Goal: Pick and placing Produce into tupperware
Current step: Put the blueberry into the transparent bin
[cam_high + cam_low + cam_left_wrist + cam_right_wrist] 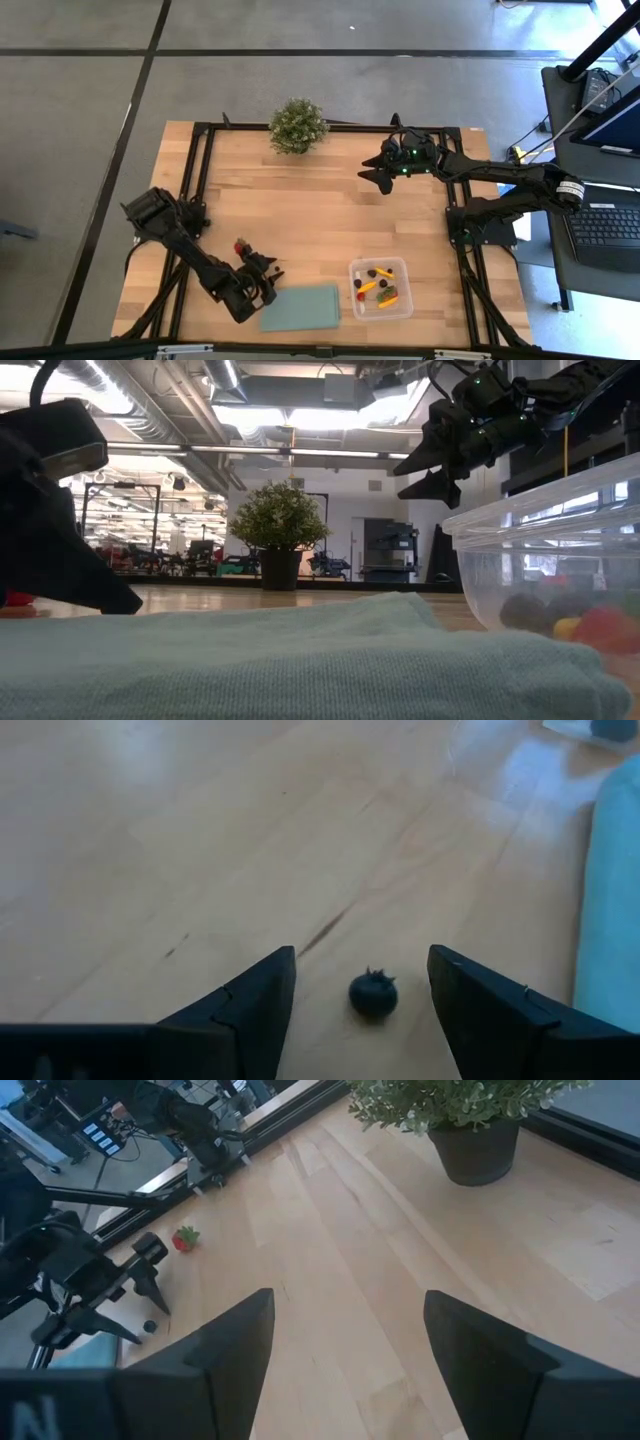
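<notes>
A dark round berry (373, 993) lies on the wooden table between the fingers of my open left gripper (362, 953), which stand on either side of it without touching. That gripper (268, 272) is low at the near left, just beside the pale-green sheet (302, 307). A red strawberry (240, 245) with a green top lies on the table just beyond it. The clear tupperware (400, 268) sits at the near right and holds several pieces of produce (378, 288). My right gripper (378, 172) hangs open and empty above the far middle of the table.
A potted green plant (297, 125) stands at the table's far edge. Black frame rails (200, 180) run along the left, right and far sides. Bare wood lies between the plant and the tupperware.
</notes>
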{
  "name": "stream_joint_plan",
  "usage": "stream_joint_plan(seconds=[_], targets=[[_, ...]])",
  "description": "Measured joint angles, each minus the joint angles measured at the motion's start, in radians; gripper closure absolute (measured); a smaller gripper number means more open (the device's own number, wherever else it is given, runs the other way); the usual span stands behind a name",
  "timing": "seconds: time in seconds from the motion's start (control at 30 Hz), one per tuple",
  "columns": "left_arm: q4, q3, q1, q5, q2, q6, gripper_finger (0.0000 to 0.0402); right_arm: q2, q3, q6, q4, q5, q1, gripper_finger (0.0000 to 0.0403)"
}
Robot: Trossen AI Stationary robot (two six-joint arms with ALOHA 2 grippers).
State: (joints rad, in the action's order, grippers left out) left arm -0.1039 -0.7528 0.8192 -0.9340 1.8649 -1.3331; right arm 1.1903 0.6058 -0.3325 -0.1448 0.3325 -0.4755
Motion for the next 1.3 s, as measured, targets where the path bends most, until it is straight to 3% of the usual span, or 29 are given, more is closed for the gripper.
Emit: stream_joint_plan(seconds=[0.37, 1.2, 1.3], targets=[[0.005, -0.003, 0.003, -0.033, 0.048, 0.004, 0.0194, 0.0, 0.0, 0.0, 0.0, 0.0, 0.0, 0.0144], [-0.014, 0.0, 0.021, -0.042, 0.053, -0.001, 0.0361, 0.0, 0.0, 0.0, 0.0, 0.0, 0.0, 0.0144], [-0.014, 0.001, 0.021, -0.041, 0.043, -0.003, 0.0361, 0.0, 0.0, 0.0, 0.0, 0.0, 0.0, 0.0144]])
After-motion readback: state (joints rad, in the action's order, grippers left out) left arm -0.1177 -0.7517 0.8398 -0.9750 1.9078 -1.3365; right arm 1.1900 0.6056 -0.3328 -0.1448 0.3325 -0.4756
